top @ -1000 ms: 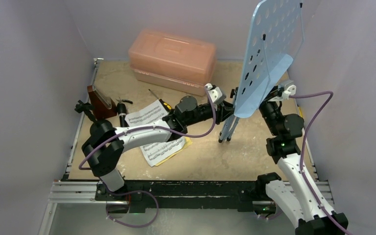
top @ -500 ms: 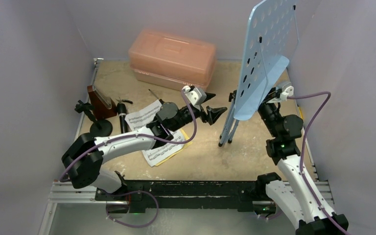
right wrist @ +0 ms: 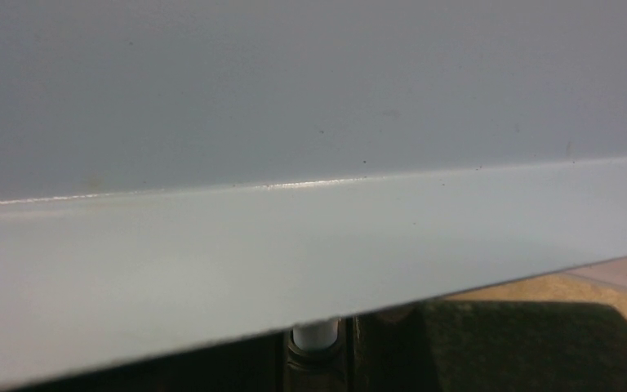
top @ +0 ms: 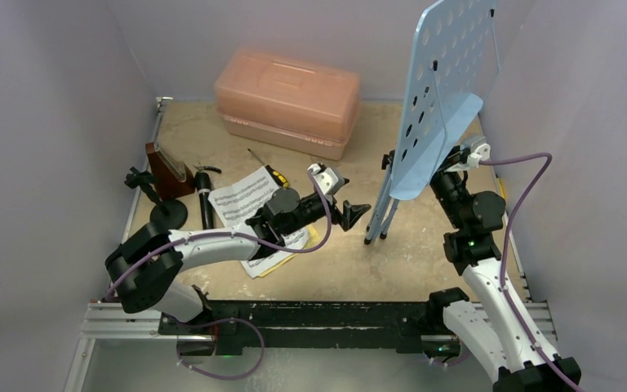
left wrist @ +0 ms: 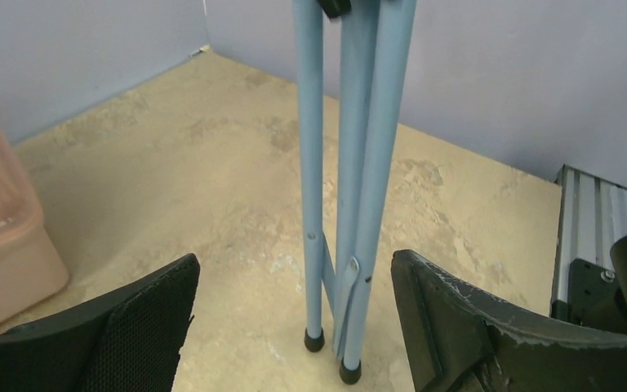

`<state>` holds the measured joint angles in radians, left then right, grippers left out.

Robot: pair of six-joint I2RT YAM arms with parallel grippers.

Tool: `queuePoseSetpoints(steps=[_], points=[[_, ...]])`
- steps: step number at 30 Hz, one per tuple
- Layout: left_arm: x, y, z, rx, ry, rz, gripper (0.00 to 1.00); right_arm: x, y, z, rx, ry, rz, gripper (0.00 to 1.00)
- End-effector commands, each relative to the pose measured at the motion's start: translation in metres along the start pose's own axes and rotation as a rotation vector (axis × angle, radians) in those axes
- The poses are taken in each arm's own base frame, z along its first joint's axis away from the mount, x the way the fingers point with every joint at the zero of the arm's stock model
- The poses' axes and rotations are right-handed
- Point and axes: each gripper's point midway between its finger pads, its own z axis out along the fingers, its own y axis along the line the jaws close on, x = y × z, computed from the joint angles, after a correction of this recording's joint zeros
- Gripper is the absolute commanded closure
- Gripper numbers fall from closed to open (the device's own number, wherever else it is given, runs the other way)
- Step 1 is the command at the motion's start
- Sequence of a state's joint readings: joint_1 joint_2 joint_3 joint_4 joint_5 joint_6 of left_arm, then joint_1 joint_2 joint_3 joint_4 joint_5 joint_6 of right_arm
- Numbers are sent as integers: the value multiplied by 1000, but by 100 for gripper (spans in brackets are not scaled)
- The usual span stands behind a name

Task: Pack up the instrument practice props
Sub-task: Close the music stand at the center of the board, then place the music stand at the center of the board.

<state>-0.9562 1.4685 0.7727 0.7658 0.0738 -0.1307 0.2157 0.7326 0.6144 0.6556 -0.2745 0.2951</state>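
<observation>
Your left claw (top: 354,215) hangs released over the table (top: 335,265), fingers (left wrist: 143,322) spread just short of the folded legs of the light-blue music stand (top: 445,90), and the sheet-music pages (top: 243,196) lie under that arm. Your right claw (top: 455,161) grasps the stand's tray ledge, with the stand upright right of centre. Farther left sit the metronome (top: 166,170) and the black pipe (top: 205,202), with the pink case (top: 287,100) at the back.

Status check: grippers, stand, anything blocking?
Left gripper open, facing music stand, clear of its folded legs. Right gripper apparently clamped on its shelf, stand near upright. Nothing between left gripper and legs.
</observation>
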Motion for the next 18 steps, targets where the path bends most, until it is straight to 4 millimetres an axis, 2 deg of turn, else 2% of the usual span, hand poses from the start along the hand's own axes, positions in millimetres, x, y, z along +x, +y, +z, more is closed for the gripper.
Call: queuePoseSetpoints(steps=[1,7,14,18], points=[[8,-14,2,24,-41,2,14,-63,18,1,-49,-204,-50,100],[39,-33,15,35,-23,32,12,-63,18,0,-48,-202,-44,100],[78,-18,30,-85,38,20,12,-63,17,-1,-39,-200,-42,100],[88,-17,39,-101,33,-2,12,-61,16,-1,-38,-197,-36,100]])
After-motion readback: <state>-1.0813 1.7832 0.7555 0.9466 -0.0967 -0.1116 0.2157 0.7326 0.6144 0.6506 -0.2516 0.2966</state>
